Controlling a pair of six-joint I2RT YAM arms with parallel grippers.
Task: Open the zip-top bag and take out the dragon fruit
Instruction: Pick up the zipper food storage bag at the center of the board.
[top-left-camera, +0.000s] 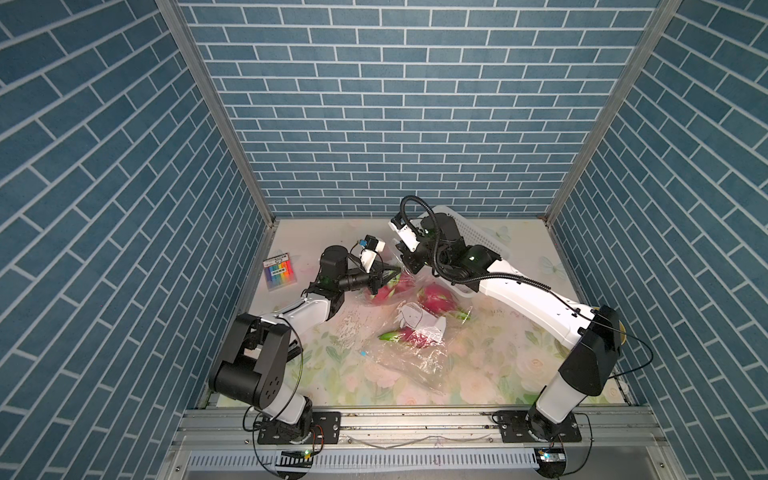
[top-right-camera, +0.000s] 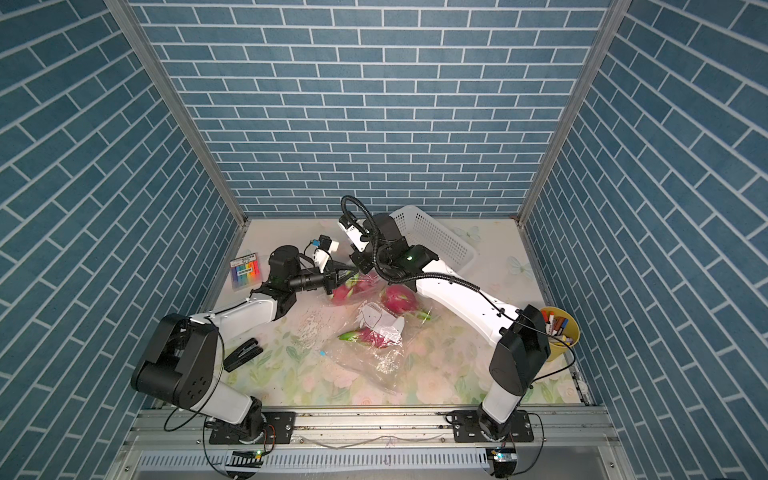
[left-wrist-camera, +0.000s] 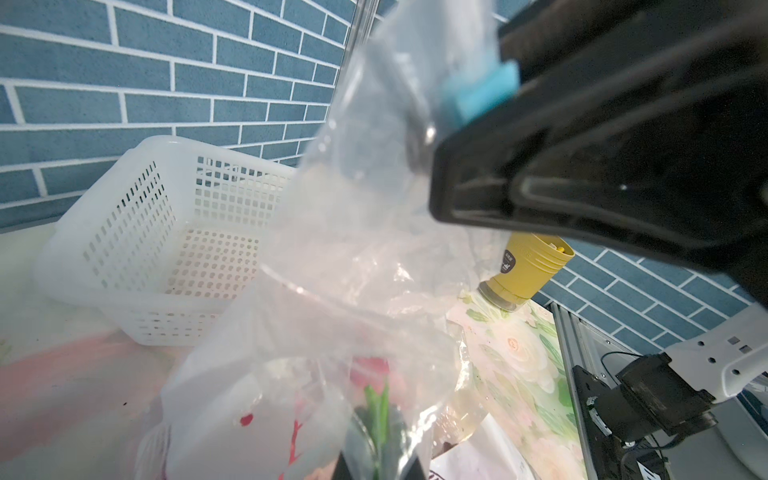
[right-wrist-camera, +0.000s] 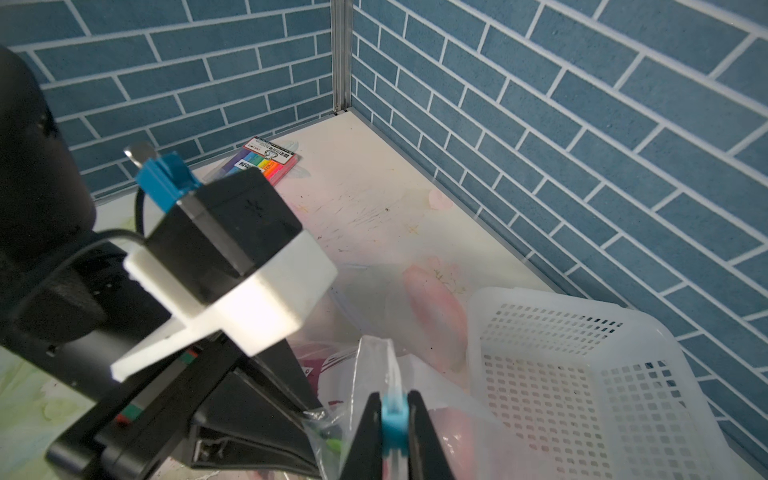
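Two pinches hold the bag (left-wrist-camera: 365, 232) just beside the basket (top-left-camera: 478, 239): left gripper (top-left-camera: 392, 275) nipping its rim, right gripper (right-wrist-camera: 392, 399) basket-side, squeezing the blue slider (right-wrist-camera: 392, 419), zip likely running between them, dragon fruit (top-left-camera: 379, 296) inside, below both.

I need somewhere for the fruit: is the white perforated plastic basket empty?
Empty, as far as shown: the white perforated plastic basket has a bare floor in both wrist views.

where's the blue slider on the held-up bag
In the right wrist view, the blue slider is pinched in the right tool at the zip-top bag's raised edge, close beside the left tool, with the white basket to its right.
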